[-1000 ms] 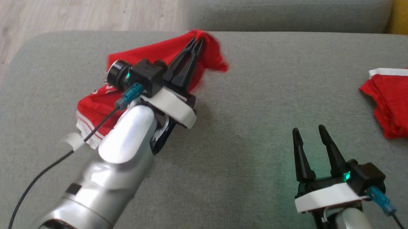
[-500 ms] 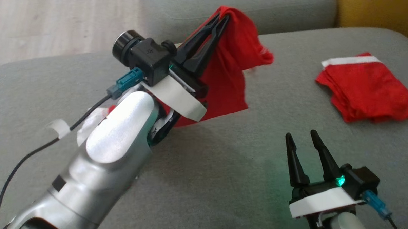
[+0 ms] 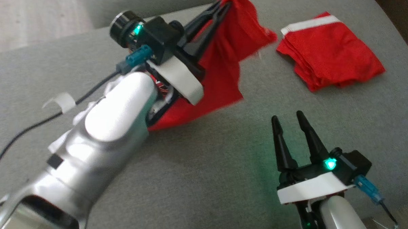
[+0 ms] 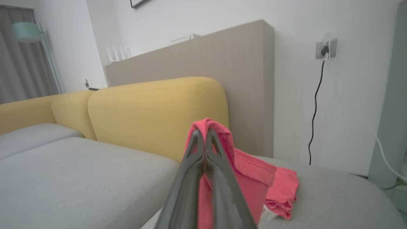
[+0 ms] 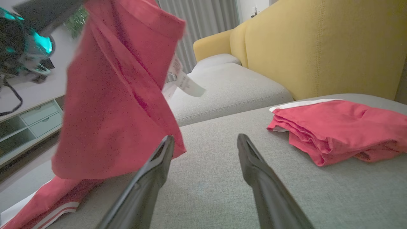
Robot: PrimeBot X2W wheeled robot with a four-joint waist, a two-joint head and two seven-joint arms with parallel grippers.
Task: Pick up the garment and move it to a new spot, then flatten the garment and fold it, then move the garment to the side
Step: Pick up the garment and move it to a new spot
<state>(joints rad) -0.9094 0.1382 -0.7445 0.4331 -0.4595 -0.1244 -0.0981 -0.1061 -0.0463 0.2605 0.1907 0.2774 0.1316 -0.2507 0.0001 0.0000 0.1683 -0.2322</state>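
Observation:
My left gripper is shut on a top fold of the red garment and holds it up above the grey sofa cushion. The cloth hangs down from the fingertips, and its lower end disappears behind my left forearm. The left wrist view has the shut fingers pinching the red garment. From the right wrist the garment hangs at the left, its white-striped hem resting on the cushion. My right gripper stands open and empty low over the cushion, its fingers apart.
A second red garment with a white band lies folded on the cushion at the far right. Yellow sofa backrests rise behind the cushion. A white tag dangles from the held cloth. Wooden floor lies at the upper left.
The left gripper has risen with the garment, pulling most of the cloth off the cushion. The head camera has shifted, so the folded garment now sits further left in view. The right gripper stays open.

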